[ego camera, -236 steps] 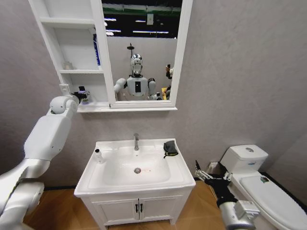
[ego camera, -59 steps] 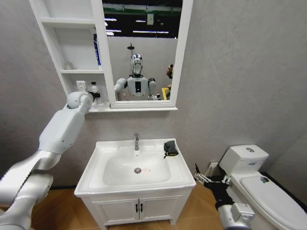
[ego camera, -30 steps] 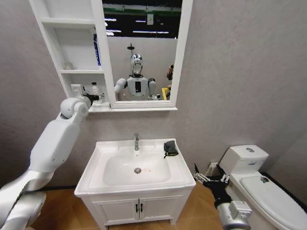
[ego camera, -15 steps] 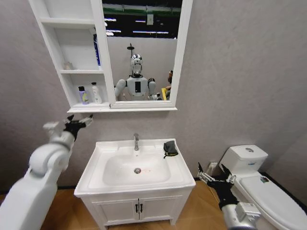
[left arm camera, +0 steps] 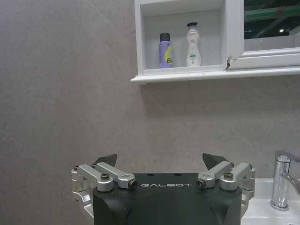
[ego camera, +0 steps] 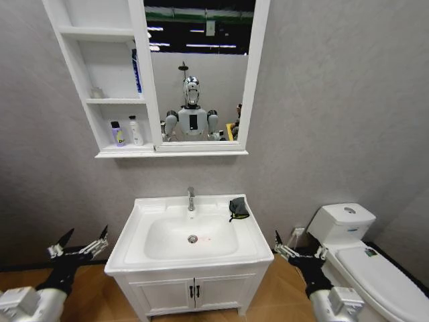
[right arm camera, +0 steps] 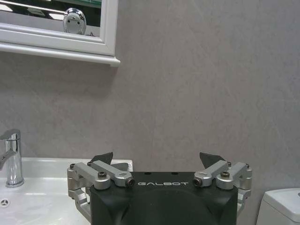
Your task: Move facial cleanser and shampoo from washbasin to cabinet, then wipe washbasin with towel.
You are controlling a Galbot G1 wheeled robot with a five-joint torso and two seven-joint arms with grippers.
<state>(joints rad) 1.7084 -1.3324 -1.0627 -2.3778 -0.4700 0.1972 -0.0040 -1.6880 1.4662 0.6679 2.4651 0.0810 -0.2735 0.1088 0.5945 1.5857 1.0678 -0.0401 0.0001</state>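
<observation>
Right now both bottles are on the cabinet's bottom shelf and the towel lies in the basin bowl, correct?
Not quite: in the head view the towel lies on the basin rim's back right corner, not in the bowl. Both bottles do stand on the cabinet bottom shelf.

Two bottles (ego camera: 127, 131) on cabinet (ego camera: 100, 80) — one towel (ego camera: 237, 207) — one washbasin (ego camera: 147, 258) — one toilet (ego camera: 365, 258).

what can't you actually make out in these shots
- Bottle labels: the purple bottle and white bottle on the cabinet are too small to read.
- Towel: head view, too small to show the weave.
- Tap: left wrist view, cut off by the edge.
- Basin bowl: both wrist views, hidden by each tool's body.
</observation>
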